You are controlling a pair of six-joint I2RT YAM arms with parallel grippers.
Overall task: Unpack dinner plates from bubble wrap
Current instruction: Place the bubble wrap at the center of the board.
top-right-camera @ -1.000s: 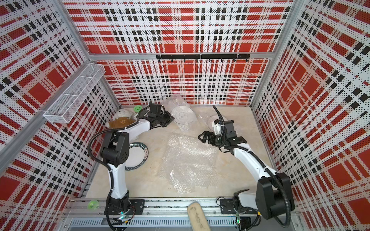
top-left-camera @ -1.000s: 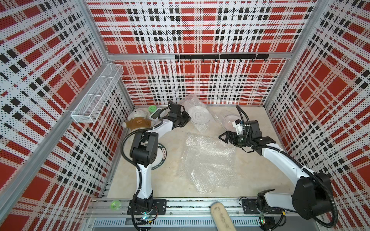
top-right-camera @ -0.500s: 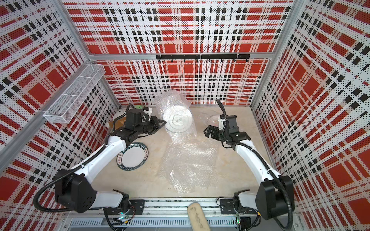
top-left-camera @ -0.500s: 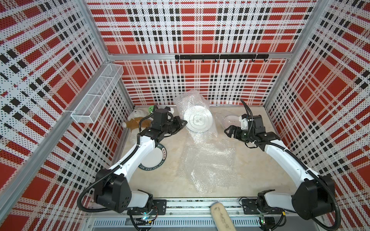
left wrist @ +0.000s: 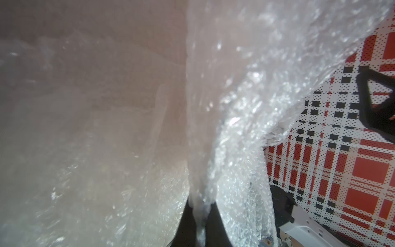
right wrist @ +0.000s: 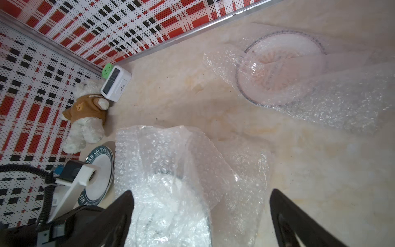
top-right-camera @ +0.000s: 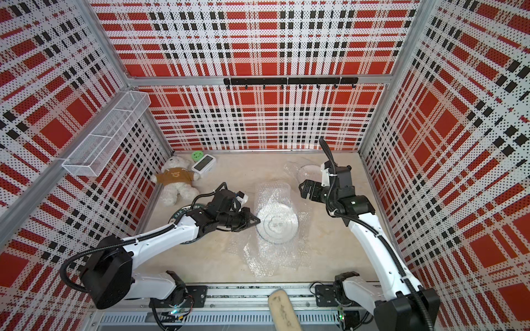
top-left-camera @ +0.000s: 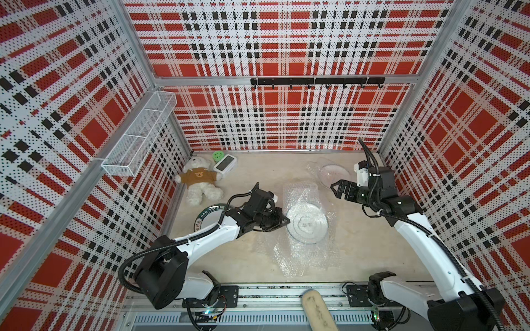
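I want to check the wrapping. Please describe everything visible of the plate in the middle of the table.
The plate is round and white, with a thin dark rim line and a dark mark at its centre. It lies nearly flat mid-table inside clear bubble wrap, whose loose end extends toward the back wall. The left gripper is shut on the wrap at the plate's edge.

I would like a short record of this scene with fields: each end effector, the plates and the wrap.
left end effector: shut on the bubble wrap around the middle plate
right end effector: open, empty, above the table
bare plate: dark lettered rim, partly under the left arm
far plate: wrapped, at the table's back edge
loose sheet: flat on the table, on the near side of the middle plate
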